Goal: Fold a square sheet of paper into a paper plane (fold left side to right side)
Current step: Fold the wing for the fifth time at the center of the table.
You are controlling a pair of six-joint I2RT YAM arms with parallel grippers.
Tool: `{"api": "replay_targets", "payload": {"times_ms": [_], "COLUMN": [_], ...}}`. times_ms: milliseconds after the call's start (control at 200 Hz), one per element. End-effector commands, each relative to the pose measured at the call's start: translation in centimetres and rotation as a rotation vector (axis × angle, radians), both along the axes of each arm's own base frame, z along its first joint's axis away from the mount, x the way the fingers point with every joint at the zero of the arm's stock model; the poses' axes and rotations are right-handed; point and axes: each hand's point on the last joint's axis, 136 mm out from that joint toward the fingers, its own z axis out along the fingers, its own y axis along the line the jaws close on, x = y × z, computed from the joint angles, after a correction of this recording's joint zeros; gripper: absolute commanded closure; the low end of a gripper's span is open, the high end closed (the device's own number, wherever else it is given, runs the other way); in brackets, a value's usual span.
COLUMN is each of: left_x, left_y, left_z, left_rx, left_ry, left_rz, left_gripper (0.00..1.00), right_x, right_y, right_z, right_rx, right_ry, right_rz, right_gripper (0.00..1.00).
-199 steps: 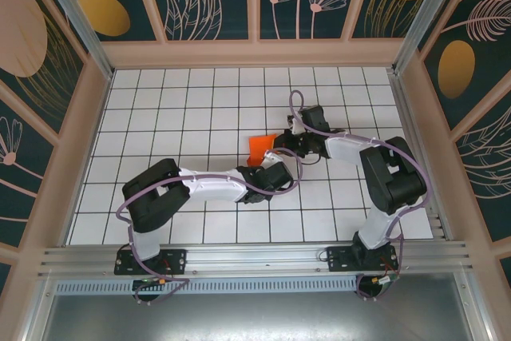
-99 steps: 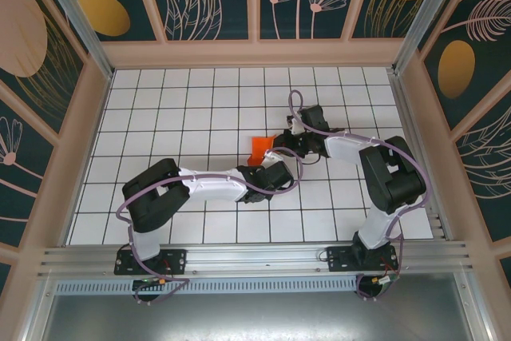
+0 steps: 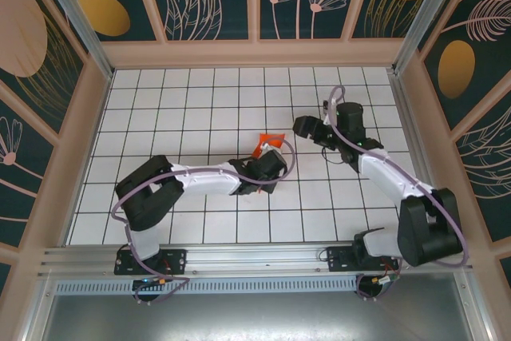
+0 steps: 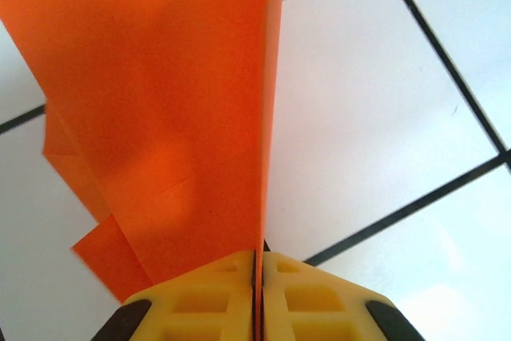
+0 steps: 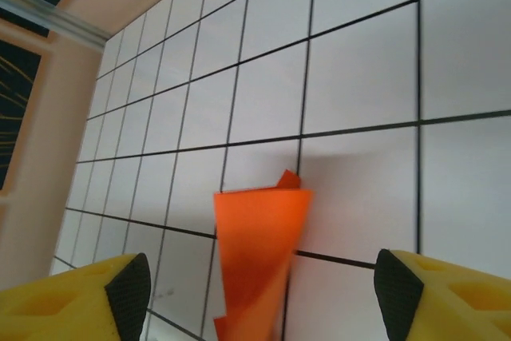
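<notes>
Worktop (image 3: 160, 117): the action is sitting mid-grid. Right arm (image 3: 383, 169) is pulling back to the right, off the paper (image 3: 267, 142). Right gripper (image 3: 306, 127) is now standing apart from it, jaws spreading wide with nothing between them. Left arm (image 3: 200, 180) is reaching in from near left, with the left gripper (image 4: 257, 265) clamping the paper's near edge, jaws shut on it. Paper is standing up off the tiles at centre, folded, layers together, small flap poking out one side. My read: right has let go and left alone is holding the fold. Crease likely still needs pressing flat.
</notes>
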Motion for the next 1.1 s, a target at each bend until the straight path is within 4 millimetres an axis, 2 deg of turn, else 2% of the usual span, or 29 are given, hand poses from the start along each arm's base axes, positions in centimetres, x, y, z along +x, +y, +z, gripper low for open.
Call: {"api": "replay_targets", "payload": {"times_ms": [0, 160, 175, 460, 861, 1096], "left_x": [0.1, 0.5, 0.1, -0.1, -0.3, 0.4], "left_y": [-1.7, -1.9, -1.5, -2.3, -4.1, -3.9], "left_z": [2.6, 3.7, 3.0, 1.7, 0.6, 0.8], "left_rx": [-0.188, -0.311, -0.308, -0.394, -0.473, -0.533], "left_ry": [0.030, 0.060, 0.074, 0.154, 0.233, 0.256], "left_rz": [-0.023, -0.020, -0.017, -0.040, -0.073, -0.056], "left_gripper": [0.87, 0.86, 0.86, 0.86, 0.85, 0.85], "right_x": [-1.2, -2.8, -2.9, -4.3, -5.4, -6.0], "right_y": [-1.3, -0.7, -0.5, 0.6, 1.0, 1.4], "right_z": [-2.3, -3.7, -3.7, -5.7, -7.4, -8.3], "right_rx": [-0.046, -0.005, 0.004, 0.032, 0.071, 0.078], "right_ry": [0.025, 0.039, 0.040, 0.066, 0.076, 0.086], "right_rz": [-0.029, 0.017, 0.023, 0.067, 0.088, 0.099], "right_gripper": [0.22, 0.22, 0.21, 0.22, 0.28, 0.30]}}
